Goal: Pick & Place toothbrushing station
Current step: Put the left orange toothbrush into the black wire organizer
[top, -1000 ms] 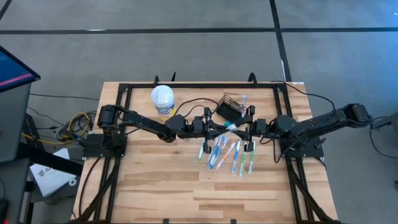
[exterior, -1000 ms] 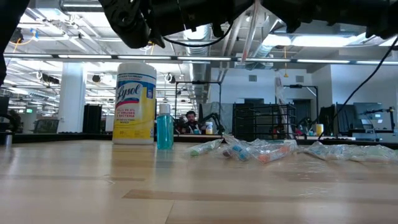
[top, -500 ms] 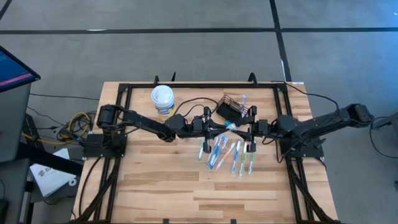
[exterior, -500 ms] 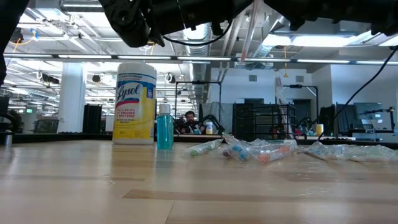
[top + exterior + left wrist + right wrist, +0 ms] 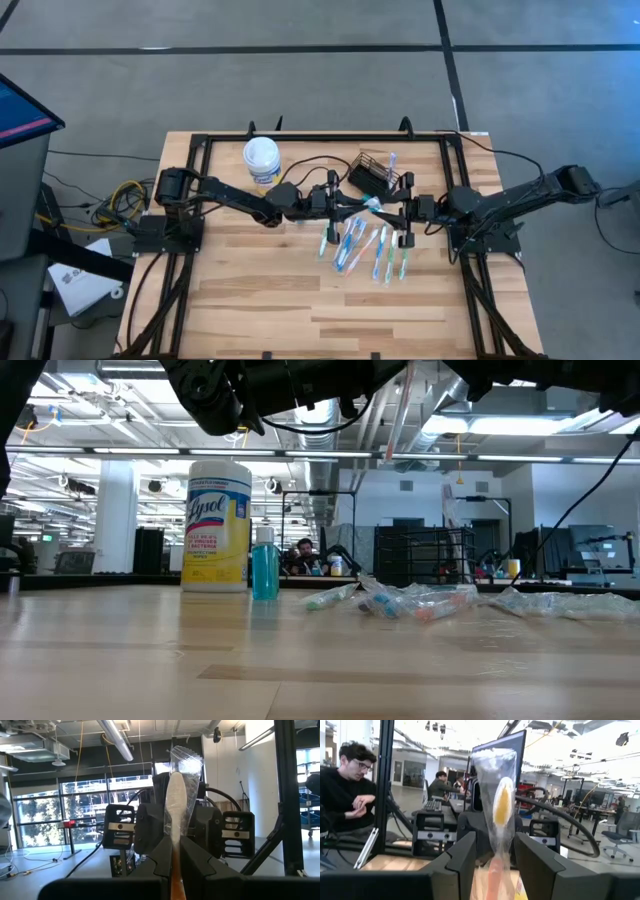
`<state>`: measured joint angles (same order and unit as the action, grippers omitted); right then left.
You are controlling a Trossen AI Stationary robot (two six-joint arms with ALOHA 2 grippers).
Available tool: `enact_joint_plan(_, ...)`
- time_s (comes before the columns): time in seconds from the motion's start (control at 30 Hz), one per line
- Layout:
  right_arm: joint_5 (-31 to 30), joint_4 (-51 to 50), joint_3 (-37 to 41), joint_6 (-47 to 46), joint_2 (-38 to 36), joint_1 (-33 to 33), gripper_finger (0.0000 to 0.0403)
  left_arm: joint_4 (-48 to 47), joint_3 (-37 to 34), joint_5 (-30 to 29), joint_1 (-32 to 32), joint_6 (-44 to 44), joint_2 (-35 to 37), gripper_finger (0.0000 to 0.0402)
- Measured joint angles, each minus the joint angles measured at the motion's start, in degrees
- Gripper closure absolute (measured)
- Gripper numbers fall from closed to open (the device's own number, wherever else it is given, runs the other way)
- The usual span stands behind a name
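A plastic-wrapped toothbrush [image 5: 368, 203] with an orange handle stands about upright above the table's middle, between my two grippers. It also shows in the low view [image 5: 398, 415]. My left gripper [image 5: 345, 203] is shut on it. My right gripper [image 5: 398, 210] is open, with one finger on either side of the same toothbrush [image 5: 501, 805] and not touching it. The black wire-mesh caddy [image 5: 372, 177] stands just behind them on the table, with one toothbrush [image 5: 392, 160] sticking out of it. My left gripper pinches the toothbrush's handle [image 5: 175, 870] between its two fingers. The fingers [image 5: 160, 862] come level from the table's left and lie across the handle. The toothbrush stands upright, head up inside its wrapper, and its lower end [image 5: 390, 450] hangs clear of the table.
Several wrapped toothbrushes [image 5: 362, 245] lie on the table below the grippers, toward the near side. A white-lidded yellow canister [image 5: 261, 160] and a small blue bottle [image 5: 264, 565] stand at the far left. People sit at desks beyond the table [image 5: 345, 780].
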<state>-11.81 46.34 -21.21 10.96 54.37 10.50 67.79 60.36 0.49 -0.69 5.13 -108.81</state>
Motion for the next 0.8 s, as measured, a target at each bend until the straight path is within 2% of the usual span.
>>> enact_joint_plan(0.37, -0.1, 4.0, 0.0, 0.2, 3.0, -1.7, 0.0283, -0.1, 0.0, 0.0, -0.2, 0.0, 0.0, 0.0392)
enact_joint_plan(0.5, -0.1, 4.0, 0.0, 0.2, 2.8, -1.5, 0.0321, -0.1, 0.0, 0.0, -0.2, 0.0, 0.0, 0.0392)
enact_joint_plan(0.63, -0.1, 3.8, 0.0, 1.1, 3.0, -1.5, 0.0387, -0.1, 0.0, 0.0, -0.2, 0.0, 0.0, 0.0392)
enact_joint_plan(0.8, 0.0, 3.7, 0.0, 1.3, 3.0, -1.5, 0.0400, -0.2, 0.0, 0.0, -0.2, 0.0, 0.0, 0.0392)
